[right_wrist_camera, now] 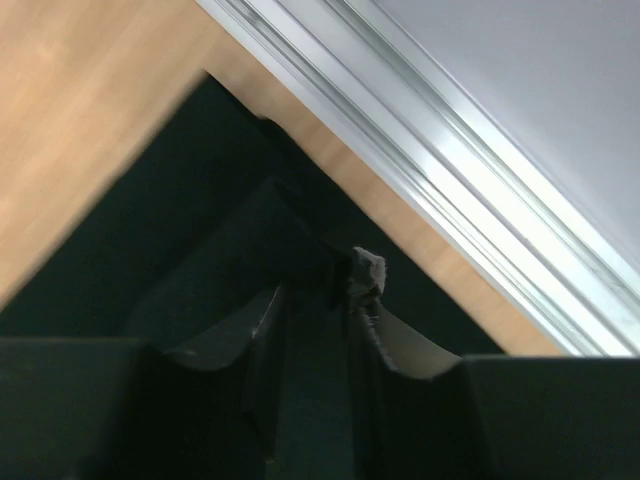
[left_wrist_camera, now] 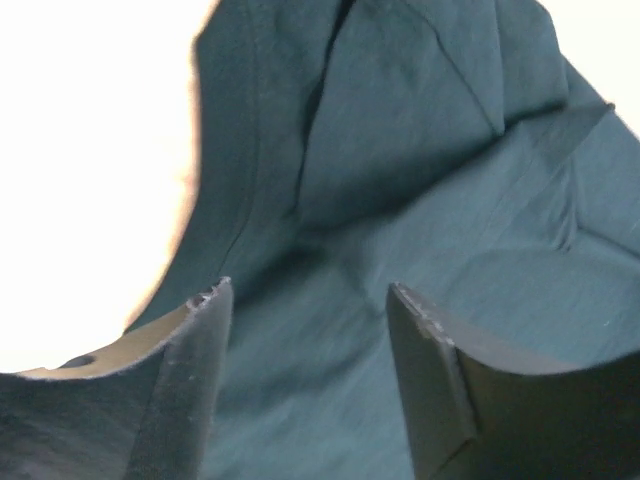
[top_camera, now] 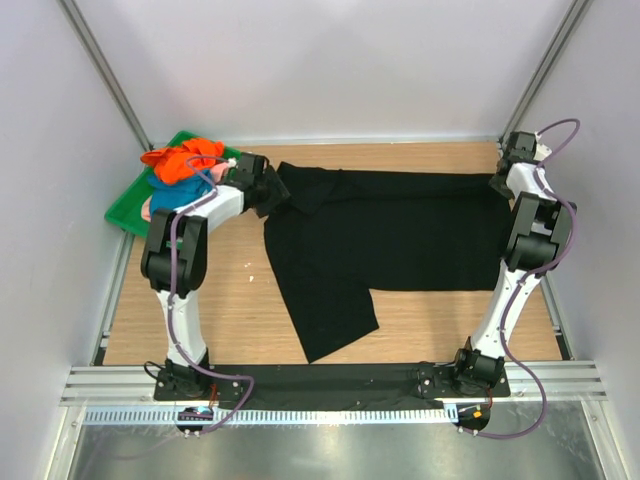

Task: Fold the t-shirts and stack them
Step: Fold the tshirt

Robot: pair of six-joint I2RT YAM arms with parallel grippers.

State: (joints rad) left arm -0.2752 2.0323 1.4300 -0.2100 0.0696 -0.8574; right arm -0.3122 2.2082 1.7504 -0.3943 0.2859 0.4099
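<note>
Top view: the black t-shirt (top_camera: pixel 400 230) lies spread flat beside the green tray (top_camera: pixel 125 208). The left gripper (top_camera: pixel 268 190) is at its tray-side corner, the right gripper (top_camera: pixel 500 183) at the corner farthest from the tray.
Left wrist view: fingers (left_wrist_camera: pixel 190 340) wide apart over the cloth, nothing gripped.
Right wrist view: fingers (right_wrist_camera: pixel 365 275) nearly closed but opening at the shirt's edge.

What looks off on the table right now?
The black t-shirt lies askew: one long flap trails toward the near edge, and its left end is rumpled under the open left gripper. The right gripper is opening at its far right corner. Nothing looks spilled or damaged.
</note>
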